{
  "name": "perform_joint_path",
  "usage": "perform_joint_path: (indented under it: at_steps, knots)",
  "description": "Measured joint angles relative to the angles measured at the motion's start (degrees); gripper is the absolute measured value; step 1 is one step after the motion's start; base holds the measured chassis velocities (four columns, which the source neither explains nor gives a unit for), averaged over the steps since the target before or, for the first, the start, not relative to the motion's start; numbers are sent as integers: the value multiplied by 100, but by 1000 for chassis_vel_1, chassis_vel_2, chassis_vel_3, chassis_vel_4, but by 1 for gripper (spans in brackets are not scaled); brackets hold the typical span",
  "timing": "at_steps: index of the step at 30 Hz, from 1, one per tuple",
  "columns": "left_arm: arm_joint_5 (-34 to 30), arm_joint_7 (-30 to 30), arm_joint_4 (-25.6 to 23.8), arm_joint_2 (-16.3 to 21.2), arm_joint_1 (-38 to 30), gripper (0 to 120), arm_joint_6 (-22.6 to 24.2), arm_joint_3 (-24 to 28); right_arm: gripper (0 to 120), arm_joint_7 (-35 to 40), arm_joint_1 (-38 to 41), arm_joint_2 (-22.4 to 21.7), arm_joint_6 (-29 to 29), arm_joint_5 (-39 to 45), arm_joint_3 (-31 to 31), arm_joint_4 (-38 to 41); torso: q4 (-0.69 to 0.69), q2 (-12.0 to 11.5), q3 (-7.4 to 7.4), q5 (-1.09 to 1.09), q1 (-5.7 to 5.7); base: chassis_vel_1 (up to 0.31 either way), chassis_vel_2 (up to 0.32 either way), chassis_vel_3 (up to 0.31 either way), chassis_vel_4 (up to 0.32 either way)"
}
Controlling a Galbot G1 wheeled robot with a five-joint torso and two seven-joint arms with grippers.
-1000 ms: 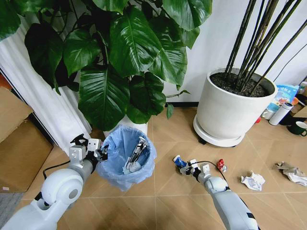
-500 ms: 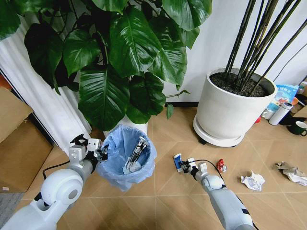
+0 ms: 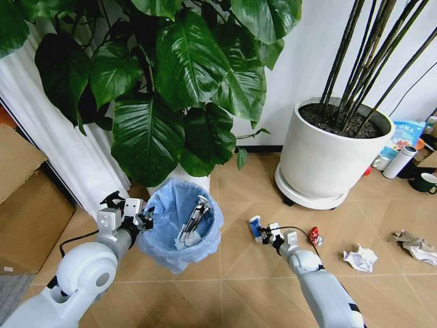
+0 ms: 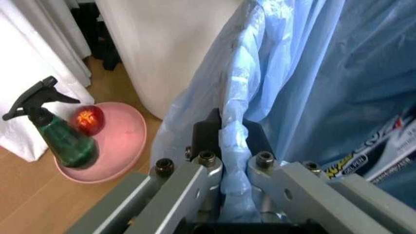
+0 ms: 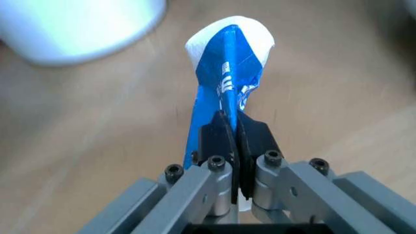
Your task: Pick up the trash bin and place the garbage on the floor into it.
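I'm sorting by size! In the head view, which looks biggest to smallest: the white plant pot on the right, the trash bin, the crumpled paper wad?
1. white plant pot
2. trash bin, though it sits nearer the camera
3. crumpled paper wad

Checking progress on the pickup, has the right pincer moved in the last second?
Yes. The right pincer, shut on the wrapper, rose slightly from the floor, away from the red-white bit.
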Motion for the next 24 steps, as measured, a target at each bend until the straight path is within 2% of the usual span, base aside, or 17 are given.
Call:
perform_joint_path:
  at_steps: [2,4,6,7,9,10,14,15,19,21,24]
  knots:
    - [-39,-5,-6,14,31,0,27,33,0,-13,-132,-77,-54,95,35,645,0,0,0,0,0,0,0,0,0]
    - [-70,-10,-15,26,42,0,47,54,0,-14,-166,-101,-78,133,41,891,1,0,0,2,0,0,0,0,0]
    - [-133,-33,-19,97,49,0,99,130,0,-20,-289,-176,-200,240,40,1582,2,0,1,-1,0,0,0,0,0]
    - [-133,-33,-19,97,49,0,99,130,0,-20,-289,-176,-200,240,40,1582,2,0,1,-1,0,0,0,0,0]
    - [-245,-44,0,154,-3,0,140,179,0,-21,-422,-276,-355,423,-8,2255,2,0,0,2,0,0,0,0,0]
    - [-245,-44,0,154,-3,0,140,179,0,-21,-422,-276,-355,423,-8,2255,2,0,0,2,0,0,0,0,0]
    - [-445,-68,103,218,-125,0,203,260,0,-23,-663,-544,-691,822,-154,3645,0,0,0,-1,0,0,0,0,0]
    - [-445,-68,103,218,-125,0,203,260,0,-23,-663,-544,-691,822,-154,3645,0,0,0,-1,0,0,0,0,0]
    - [-504,-48,202,182,-219,0,225,363,0,-6,-739,-895,-1008,1193,-433,4553,1,0,0,0,0,0,0,0,0]
    - [-510,-42,222,161,-235,0,229,380,0,15,-734,-984,-1090,1290,-540,4687,1,0,1,-2,0,0,0,0,0]
    - [-522,-31,277,85,-293,0,234,437,0,130,-660,-1227,-1262,1526,-979,5010,1,0,0,0,0,0,0,0,0]
